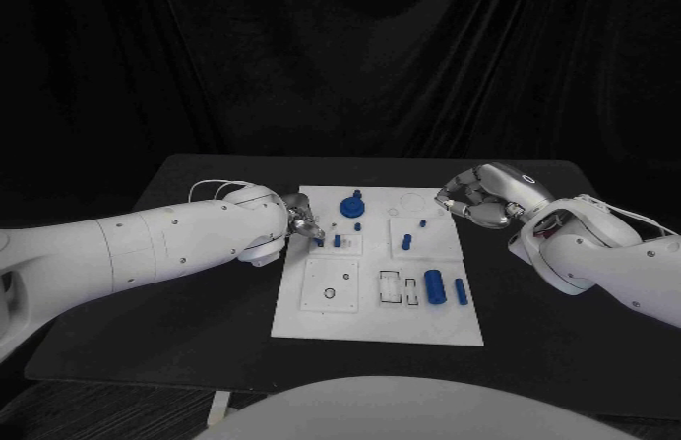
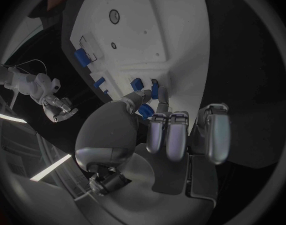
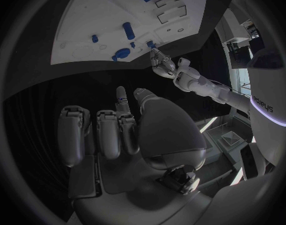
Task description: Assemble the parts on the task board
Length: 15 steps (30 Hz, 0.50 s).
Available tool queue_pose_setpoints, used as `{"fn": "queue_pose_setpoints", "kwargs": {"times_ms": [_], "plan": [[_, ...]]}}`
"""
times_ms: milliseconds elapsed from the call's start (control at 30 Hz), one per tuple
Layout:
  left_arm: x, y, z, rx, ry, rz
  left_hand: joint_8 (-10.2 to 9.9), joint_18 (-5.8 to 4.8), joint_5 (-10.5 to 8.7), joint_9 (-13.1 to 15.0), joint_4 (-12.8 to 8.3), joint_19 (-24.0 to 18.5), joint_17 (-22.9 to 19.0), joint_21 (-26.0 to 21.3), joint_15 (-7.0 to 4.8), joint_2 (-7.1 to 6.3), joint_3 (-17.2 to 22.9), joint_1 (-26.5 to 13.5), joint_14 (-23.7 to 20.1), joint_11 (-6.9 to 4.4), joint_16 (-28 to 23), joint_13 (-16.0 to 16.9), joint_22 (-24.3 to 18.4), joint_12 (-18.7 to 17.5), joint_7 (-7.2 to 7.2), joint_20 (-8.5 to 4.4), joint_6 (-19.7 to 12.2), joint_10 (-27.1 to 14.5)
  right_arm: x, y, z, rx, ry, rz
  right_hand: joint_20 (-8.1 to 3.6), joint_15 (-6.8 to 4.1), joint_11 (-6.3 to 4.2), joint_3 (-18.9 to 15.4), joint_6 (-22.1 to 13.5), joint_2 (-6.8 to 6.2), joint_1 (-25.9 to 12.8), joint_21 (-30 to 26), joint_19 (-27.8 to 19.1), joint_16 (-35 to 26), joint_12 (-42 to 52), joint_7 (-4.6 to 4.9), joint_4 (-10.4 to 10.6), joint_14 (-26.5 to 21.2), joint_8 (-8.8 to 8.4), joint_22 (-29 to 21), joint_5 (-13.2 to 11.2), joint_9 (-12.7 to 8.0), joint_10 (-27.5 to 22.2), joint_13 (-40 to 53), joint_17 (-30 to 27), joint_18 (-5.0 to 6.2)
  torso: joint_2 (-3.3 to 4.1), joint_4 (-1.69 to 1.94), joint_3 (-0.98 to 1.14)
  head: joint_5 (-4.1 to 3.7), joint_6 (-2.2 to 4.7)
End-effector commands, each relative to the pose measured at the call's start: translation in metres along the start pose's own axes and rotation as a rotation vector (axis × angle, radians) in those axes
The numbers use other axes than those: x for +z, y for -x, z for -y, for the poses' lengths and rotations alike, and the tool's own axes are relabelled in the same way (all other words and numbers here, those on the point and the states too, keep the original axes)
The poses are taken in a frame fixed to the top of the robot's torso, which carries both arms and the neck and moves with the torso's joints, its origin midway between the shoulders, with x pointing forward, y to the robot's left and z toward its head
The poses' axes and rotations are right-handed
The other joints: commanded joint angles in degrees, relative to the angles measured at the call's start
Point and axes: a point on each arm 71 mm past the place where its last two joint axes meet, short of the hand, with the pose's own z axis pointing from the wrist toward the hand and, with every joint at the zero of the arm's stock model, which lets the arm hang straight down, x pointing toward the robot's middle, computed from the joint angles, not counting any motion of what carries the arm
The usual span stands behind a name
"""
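Overhead, the task board (image 1: 378, 307) lies flat in the middle of the black table (image 1: 170, 332). The left hand (image 1: 299, 221) sits at the board's left edge, fingertips raised above the board at a small blue part (image 1: 320, 242) there; whether they pinch it cannot be told from this view. The right hand (image 1: 475, 199) hangs just off the board's far right corner, fingers curled in, nothing visible in them. On the board: a round blue knob part (image 1: 352, 204) at the far middle, a blue peg (image 1: 406, 242) standing further right, and a blue cylinder (image 1: 434, 287) with a thinner blue bar (image 1: 462, 291) lying side by side near the right edge. Empty rectangular slots (image 1: 389, 284) sit just left of the cylinder.

Left wrist view: left hand (image 2: 162, 130) over the board (image 2: 149, 30) edge. The thumb and one finger (image 2: 163, 97) close on a small blue part (image 2: 155, 89); the remaining fingers are bent and lie side by side, off the board. More blue parts (image 2: 81, 58) line the board's rim. The right hand (image 2: 62, 108) shows small in the distance.

Right wrist view: right hand (image 3: 127, 130) above bare table, apart from the board (image 3: 86, 30). Fingers folded in close together, holding nothing. The round knob part (image 3: 121, 54) and a peg (image 3: 126, 30) stand on the board; the left hand (image 3: 162, 63) is above the board's rim.
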Motion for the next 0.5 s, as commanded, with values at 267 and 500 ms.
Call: {"fn": "queue_pose_setpoints", "kwargs": {"times_ms": [267,500], "plan": [[0.0013,-0.0053,-0.0006,0.007,-0.013,-0.023,0.4,0.76,-0.37,0.1,0.4,-0.2,15.1,-0.3,-0.32,0.08,-0.1,-0.4,5.9,-0.43,0.2,15.1,11.8,0.2,-0.41,-0.47,0.2,6.0,-0.0006,-0.0008,0.0011,0.000,-0.016,-0.001,0.18,0.30,0.24,0.3,0.0,0.04,0.6,-0.4,2.9,-0.2,0.2,0.13,-0.2,4.4,-0.37,12.6,0.3,-0.1,6.0,15.1,6.2,0.50,0.03,0.02,0.00,-0.09,0.01],[0.0015,-0.0063,-0.0016,0.009,-0.010,-0.028,0.4,0.77,-0.37,0.1,0.4,-0.2,15.1,-0.4,-0.32,0.09,-0.1,-0.4,5.9,-0.43,0.2,15.1,11.8,0.2,-0.41,-0.47,0.1,6.0,-0.0005,-0.0014,0.0008,0.001,-0.017,-0.003,0.18,0.30,0.24,0.3,0.0,0.04,0.6,-0.4,2.9,-0.2,0.2,0.13,-0.2,4.4,-0.37,12.6,0.3,-0.1,6.0,15.1,6.2,0.50,0.05,0.00,-0.01,-0.07,0.01]]}}
